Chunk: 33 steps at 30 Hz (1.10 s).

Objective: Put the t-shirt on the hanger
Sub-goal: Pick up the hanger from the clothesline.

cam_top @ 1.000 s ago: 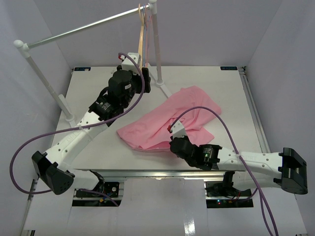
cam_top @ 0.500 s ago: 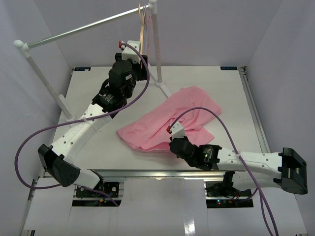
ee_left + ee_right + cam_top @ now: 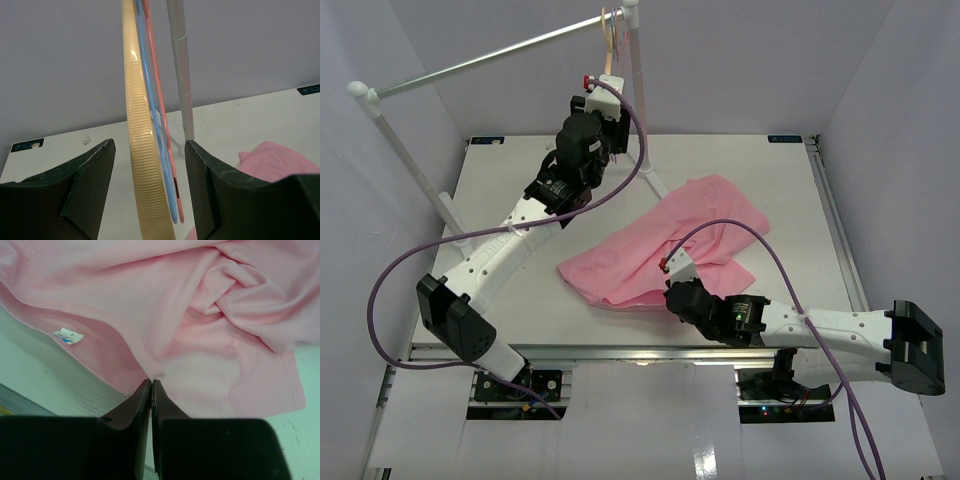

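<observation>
Left gripper (image 3: 149, 146) wide, straddling hanger (image 3: 137, 110), no contact. Right gripper (image 3: 151, 384) clamped on shirt (image 3: 190, 305) collar; shirt on table (image 3: 770, 165).

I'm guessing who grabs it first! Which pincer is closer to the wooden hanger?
Left. The left pincer is open, straddling the hanger without touching it. The right pincer is far off, low over the table, shut on the t-shirt edge.
</observation>
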Available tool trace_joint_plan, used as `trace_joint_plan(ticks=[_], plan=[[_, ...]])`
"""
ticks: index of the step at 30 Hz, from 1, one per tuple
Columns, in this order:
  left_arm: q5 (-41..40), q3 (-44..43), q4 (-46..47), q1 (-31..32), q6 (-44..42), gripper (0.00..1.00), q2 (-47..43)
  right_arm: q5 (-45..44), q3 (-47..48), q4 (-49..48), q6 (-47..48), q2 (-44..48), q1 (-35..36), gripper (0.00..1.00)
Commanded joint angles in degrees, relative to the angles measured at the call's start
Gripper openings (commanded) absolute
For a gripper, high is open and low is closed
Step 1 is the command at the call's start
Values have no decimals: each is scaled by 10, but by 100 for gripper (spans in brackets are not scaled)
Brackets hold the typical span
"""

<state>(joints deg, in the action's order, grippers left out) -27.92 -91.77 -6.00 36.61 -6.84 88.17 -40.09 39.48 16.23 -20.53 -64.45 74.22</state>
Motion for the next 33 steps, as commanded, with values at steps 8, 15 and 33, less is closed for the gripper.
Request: trace_joint_plan(ticks=[8, 15, 33], plan=[[36, -26, 26, -33, -3, 63, 0, -5, -5, -17, 6, 6, 0, 8], [91, -2, 33, -54, 15, 56, -7, -4, -2, -17, 6, 0, -1, 8], [163, -57, 10, -82, 18, 32, 33, -2, -5, -17, 8, 6, 0, 8]])
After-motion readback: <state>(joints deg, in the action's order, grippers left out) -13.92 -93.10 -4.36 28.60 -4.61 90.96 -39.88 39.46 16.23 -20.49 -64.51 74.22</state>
